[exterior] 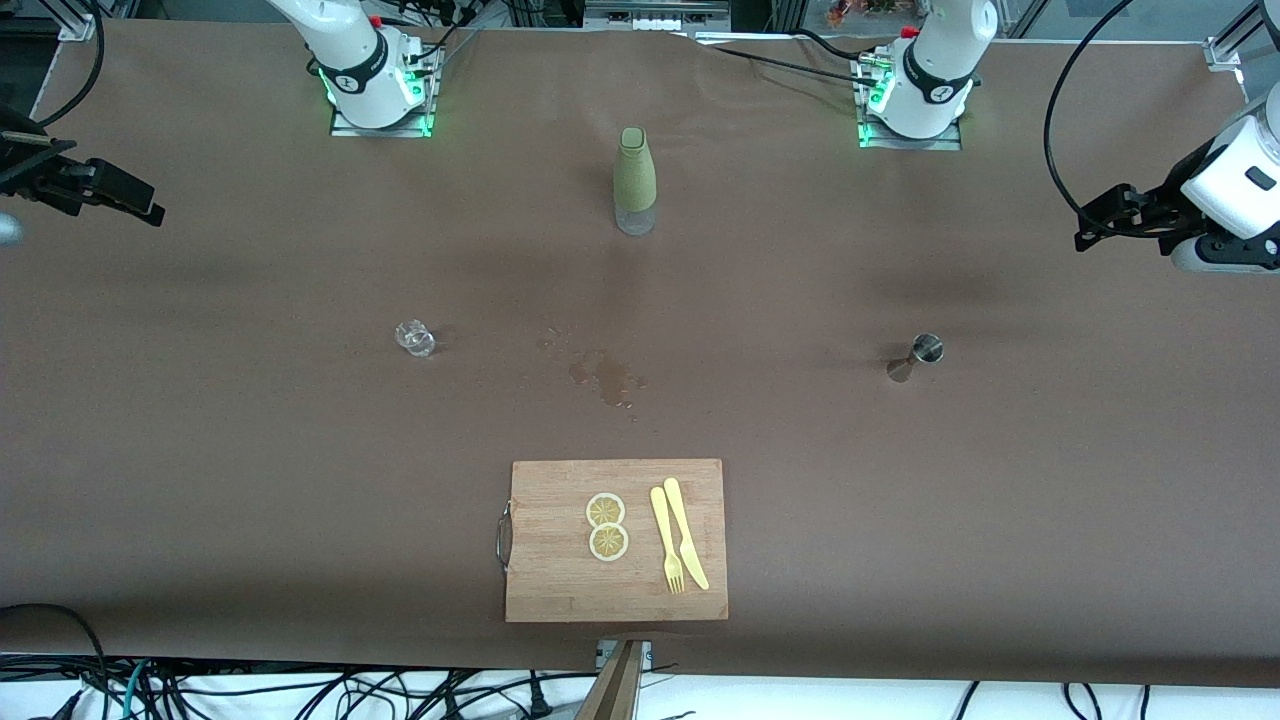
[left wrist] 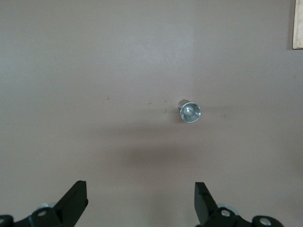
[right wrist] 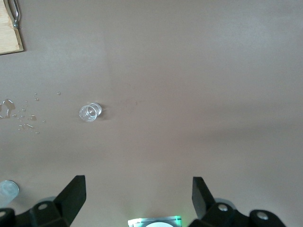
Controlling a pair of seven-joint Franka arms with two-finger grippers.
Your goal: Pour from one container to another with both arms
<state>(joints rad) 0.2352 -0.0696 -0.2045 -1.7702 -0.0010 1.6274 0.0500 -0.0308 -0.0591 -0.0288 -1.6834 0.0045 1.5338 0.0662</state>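
Note:
A small clear glass (exterior: pixel 415 338) stands on the brown table toward the right arm's end; it also shows in the right wrist view (right wrist: pixel 88 113). A small metal jigger cup (exterior: pixel 925 350) stands toward the left arm's end, seen from above in the left wrist view (left wrist: pixel 189 111). My right gripper (exterior: pixel 130 195) hangs open high over its end of the table, nothing between its fingers (right wrist: pixel 138 196). My left gripper (exterior: pixel 1100 222) hangs open and empty over the other end (left wrist: pixel 140 198). Both are well away from the cups.
A green-sleeved bottle (exterior: pixel 635 180) stands between the two arm bases. A wet spill (exterior: pixel 605 378) marks the table's middle. Nearer the front camera lies a wooden cutting board (exterior: pixel 560 590) with two lemon slices (exterior: pixel 606 526), a yellow fork (exterior: pixel 665 540) and knife (exterior: pixel 686 532).

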